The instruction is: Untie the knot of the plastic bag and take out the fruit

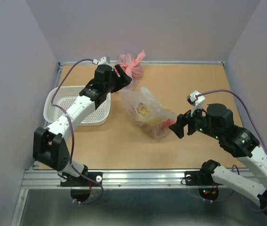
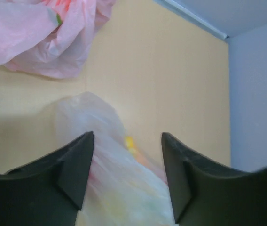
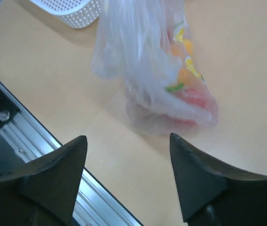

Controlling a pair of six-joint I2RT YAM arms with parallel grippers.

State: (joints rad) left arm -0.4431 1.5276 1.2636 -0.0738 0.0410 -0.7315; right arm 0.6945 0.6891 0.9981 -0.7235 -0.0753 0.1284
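The clear plastic bag (image 1: pixel 147 110) lies on the table's middle with the fruit (image 1: pixel 145 111) inside. Its gathered top with loose ears (image 1: pixel 144 92) points to the far side; I cannot make out the knot itself. My left gripper (image 1: pixel 124 75) is open and empty, above and behind that end. In the left wrist view the bag (image 2: pixel 119 183) shows blurred between the open gripper (image 2: pixel 126 141), with a yellow fruit (image 2: pixel 130 141). My right gripper (image 1: pixel 176 127) is open and empty just right of the bag's near end. In the right wrist view the gripper (image 3: pixel 128 141) hangs short of the bag (image 3: pixel 138 70), with orange (image 3: pixel 185 75) and red fruit (image 3: pixel 194 100).
A pink tied bag (image 1: pixel 131 66) lies at the back, next to my left gripper, and shows in the left wrist view (image 2: pixel 44 33). A white basket (image 1: pixel 58 101) stands at the left under my left arm. A metal rail (image 1: pixel 138 176) runs along the near edge.
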